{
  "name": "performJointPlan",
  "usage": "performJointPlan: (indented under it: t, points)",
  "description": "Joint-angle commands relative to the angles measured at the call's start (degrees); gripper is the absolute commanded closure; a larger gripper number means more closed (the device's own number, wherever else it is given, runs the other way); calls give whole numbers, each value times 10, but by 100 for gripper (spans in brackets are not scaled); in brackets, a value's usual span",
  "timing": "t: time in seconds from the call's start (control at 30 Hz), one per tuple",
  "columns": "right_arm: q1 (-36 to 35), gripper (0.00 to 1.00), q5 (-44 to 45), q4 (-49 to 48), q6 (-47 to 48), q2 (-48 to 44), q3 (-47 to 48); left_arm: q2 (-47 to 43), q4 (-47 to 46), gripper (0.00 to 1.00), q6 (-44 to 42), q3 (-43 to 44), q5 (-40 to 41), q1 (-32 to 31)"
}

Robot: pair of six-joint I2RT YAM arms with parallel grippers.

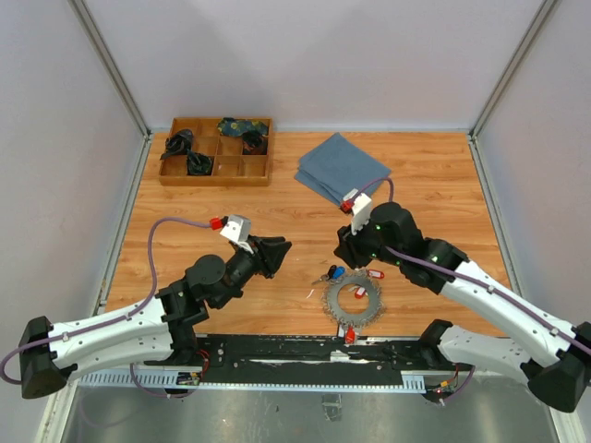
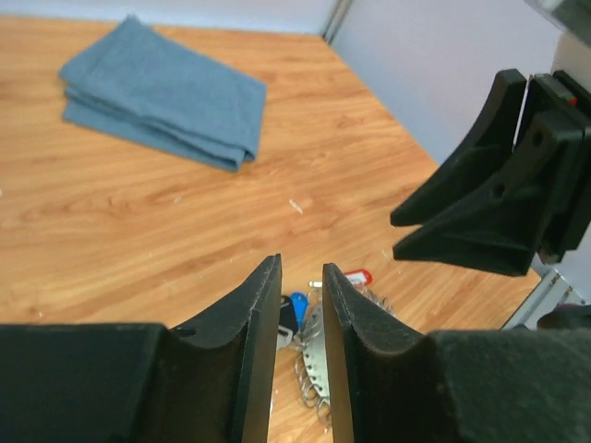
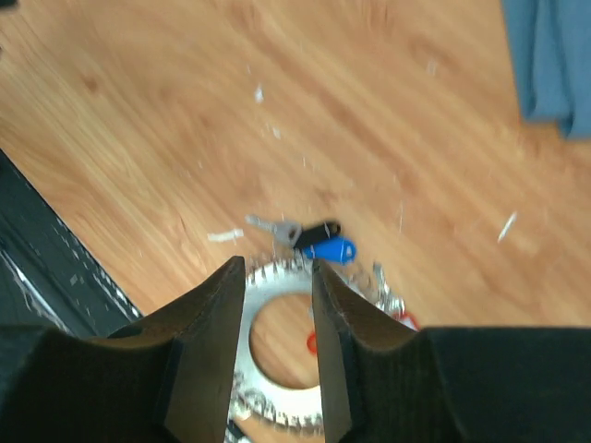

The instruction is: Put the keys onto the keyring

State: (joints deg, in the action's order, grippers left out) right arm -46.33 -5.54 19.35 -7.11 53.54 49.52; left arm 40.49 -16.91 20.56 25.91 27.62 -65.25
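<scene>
**Mind snagging the keyring (image 1: 354, 300) as you reach for the loose keys (image 1: 332, 274)**

The wooden tray (image 1: 217, 150) and blue cloth (image 1: 342, 166) lie well apart at the far side. The keyring lies flat near the front edge, with the loose keys, blue- and black-tagged, just beside its far rim. Your right gripper (image 3: 277, 277) hovers above and your left gripper (image 2: 302, 277) alongside. Each has its fingers narrowly apart and empty, and the two could clash

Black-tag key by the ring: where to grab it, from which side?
Likely the silver blade, from above, pinching across it: it lies flat, clear of the keyring, with bare table on both sides. Its black tag is crowded by the blue tag.
</scene>
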Motion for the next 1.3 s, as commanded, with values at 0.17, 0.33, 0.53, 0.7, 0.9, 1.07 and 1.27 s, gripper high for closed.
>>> performJointPlan:
  t: [0.17, 0.33, 0.53, 0.7, 0.9, 1.07, 1.27]
  points:
    - [35, 62, 26, 272, -107, 126, 66, 73, 81, 69, 127, 25, -120, 91]
    - [41, 61, -36, 273, -144, 180, 58, 106, 96, 69, 117, 39, -144, 98]
    - [24, 59, -39, 237, -151, 196, 39, 120, 120, 68, 105, 49, -151, 98]
    - [41, 59, 44, 245, -160, 216, 40, 109, 125, 67, 103, 49, -144, 98]
    - [118, 66, 71, 212, -196, 238, 23, 97, 138, 66, 100, 53, -137, 98]
    - [143, 67, 55, 177, -233, 242, -5, 90, 148, 66, 96, 56, -136, 98]
    - [176, 67, 22, 126, -256, 225, -48, 90, 148, 66, 96, 55, -139, 98]
